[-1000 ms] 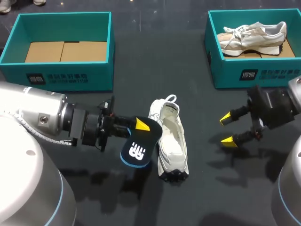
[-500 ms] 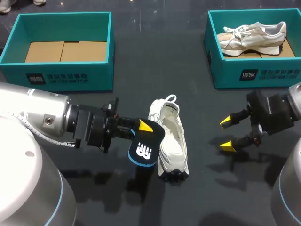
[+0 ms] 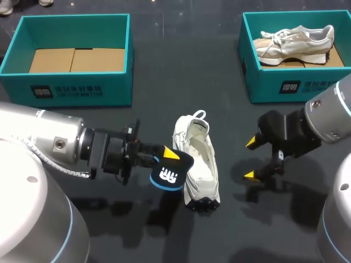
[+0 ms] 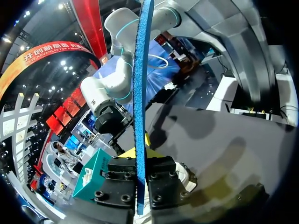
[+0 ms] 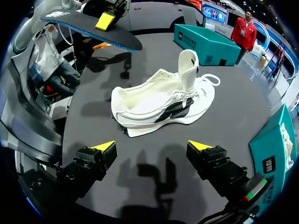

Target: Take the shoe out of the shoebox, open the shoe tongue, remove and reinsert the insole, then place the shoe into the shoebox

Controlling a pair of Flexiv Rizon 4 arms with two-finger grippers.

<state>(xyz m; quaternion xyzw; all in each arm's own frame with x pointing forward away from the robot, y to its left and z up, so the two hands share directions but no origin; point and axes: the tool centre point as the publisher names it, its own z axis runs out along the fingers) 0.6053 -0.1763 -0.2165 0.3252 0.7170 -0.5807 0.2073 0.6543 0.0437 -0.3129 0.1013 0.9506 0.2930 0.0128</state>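
- Shoe (image 3: 197,161) lies mid-table; my left gripper (image 3: 168,155) clamps the insole (image 3: 171,171) just beside it
- Right gripper (image 3: 250,159) hangs open nearby; I'd brace the shoe, then feed the insole toe-first

White shoe (image 3: 198,161) with black side markings; black insole (image 3: 170,174) edged blue, white logo; left box (image 3: 112,87) and right box (image 3: 263,82), teal; second shoe (image 3: 299,39), cream and tan; table (image 3: 181,76), dark grey.
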